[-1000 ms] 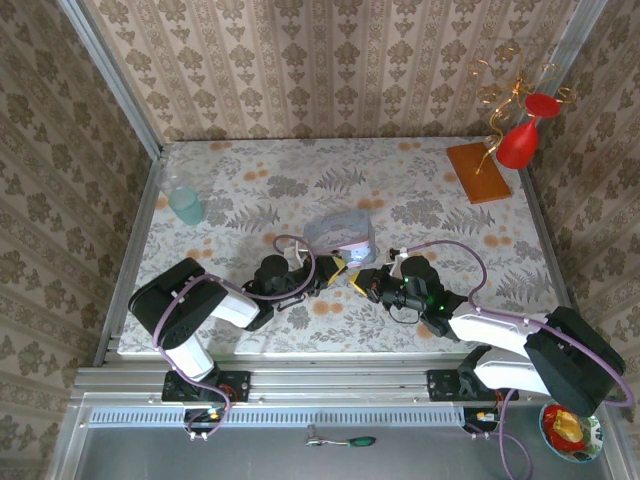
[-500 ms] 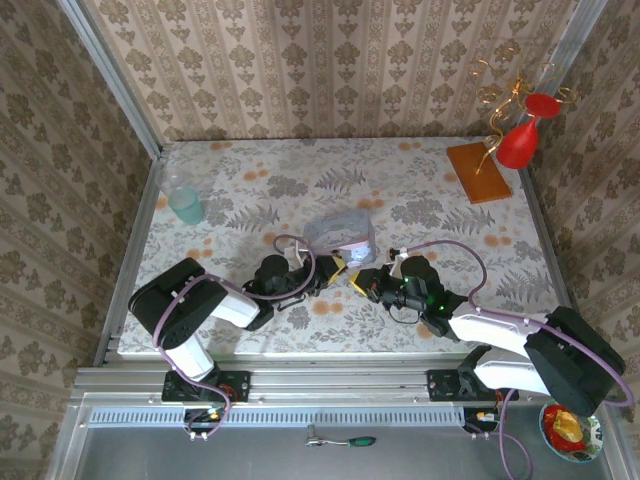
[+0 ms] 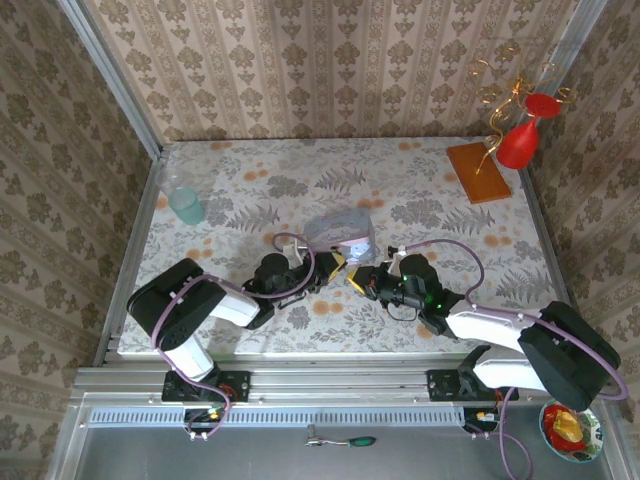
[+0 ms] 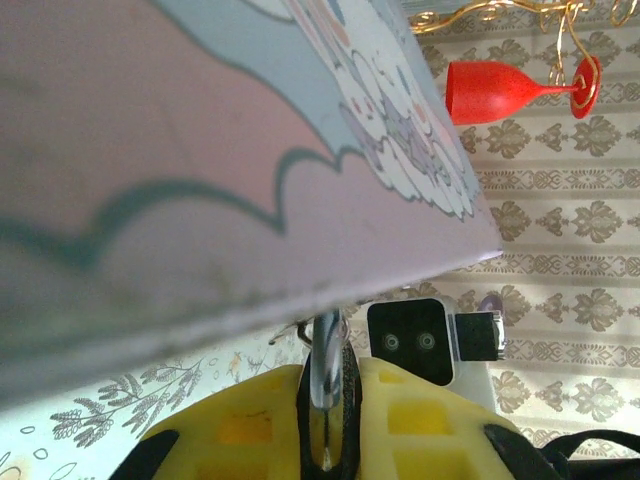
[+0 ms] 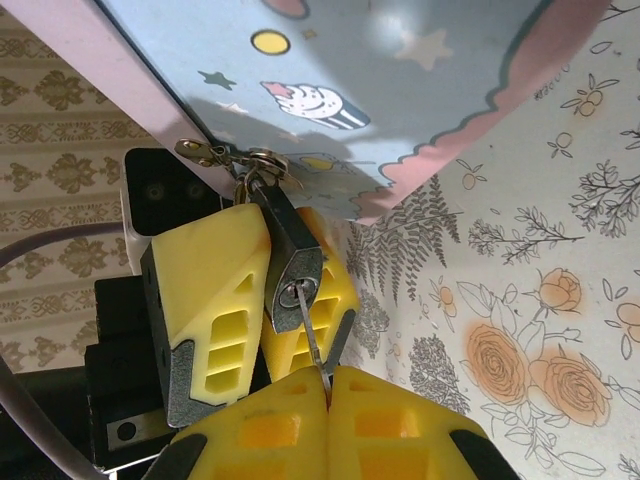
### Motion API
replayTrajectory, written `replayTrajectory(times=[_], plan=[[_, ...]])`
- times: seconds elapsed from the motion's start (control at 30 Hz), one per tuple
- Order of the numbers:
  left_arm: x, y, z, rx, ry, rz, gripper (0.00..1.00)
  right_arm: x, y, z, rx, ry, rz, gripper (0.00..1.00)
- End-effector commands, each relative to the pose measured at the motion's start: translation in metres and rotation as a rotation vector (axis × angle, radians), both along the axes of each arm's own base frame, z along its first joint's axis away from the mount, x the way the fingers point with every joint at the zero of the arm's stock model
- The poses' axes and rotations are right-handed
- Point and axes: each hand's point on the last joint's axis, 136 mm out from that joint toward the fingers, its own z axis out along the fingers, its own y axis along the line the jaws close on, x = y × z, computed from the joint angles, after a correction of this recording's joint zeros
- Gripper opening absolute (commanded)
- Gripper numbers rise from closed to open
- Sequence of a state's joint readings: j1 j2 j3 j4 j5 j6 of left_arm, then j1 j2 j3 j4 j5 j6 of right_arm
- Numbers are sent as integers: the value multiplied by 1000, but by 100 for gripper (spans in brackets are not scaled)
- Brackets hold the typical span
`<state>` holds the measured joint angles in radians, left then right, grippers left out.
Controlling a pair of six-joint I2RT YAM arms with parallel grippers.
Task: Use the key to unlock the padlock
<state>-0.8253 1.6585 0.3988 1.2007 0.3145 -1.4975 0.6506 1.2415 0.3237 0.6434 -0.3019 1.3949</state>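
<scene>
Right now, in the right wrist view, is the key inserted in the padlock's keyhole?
Yes, the key runs from the shut right end effector up into the bottom face of the padlock.

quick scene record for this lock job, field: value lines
padlock: hangs at the tin clasp, shackle through its ring
left gripper: shut on padlock
key: blade in the keyhole
right gripper: shut on key
stage: key inserted, shackle looks shut
</scene>
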Motion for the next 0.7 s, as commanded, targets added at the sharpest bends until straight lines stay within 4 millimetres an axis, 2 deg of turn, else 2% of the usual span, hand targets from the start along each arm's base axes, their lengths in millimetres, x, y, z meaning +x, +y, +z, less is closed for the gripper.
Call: replayTrajectory(times=[0.0, 0.27, 0.67], plan=[[-23, -17, 48, -124, -83, -119, 0, 17, -2, 19, 46, -53, -45, 0], [-25, -19, 55, -134, -105, -129, 0, 25, -16, 19, 53, -50, -68, 0], [-28, -29, 72, -161, -146, -167, 0, 32, -13, 20, 61, -48, -64, 0]])
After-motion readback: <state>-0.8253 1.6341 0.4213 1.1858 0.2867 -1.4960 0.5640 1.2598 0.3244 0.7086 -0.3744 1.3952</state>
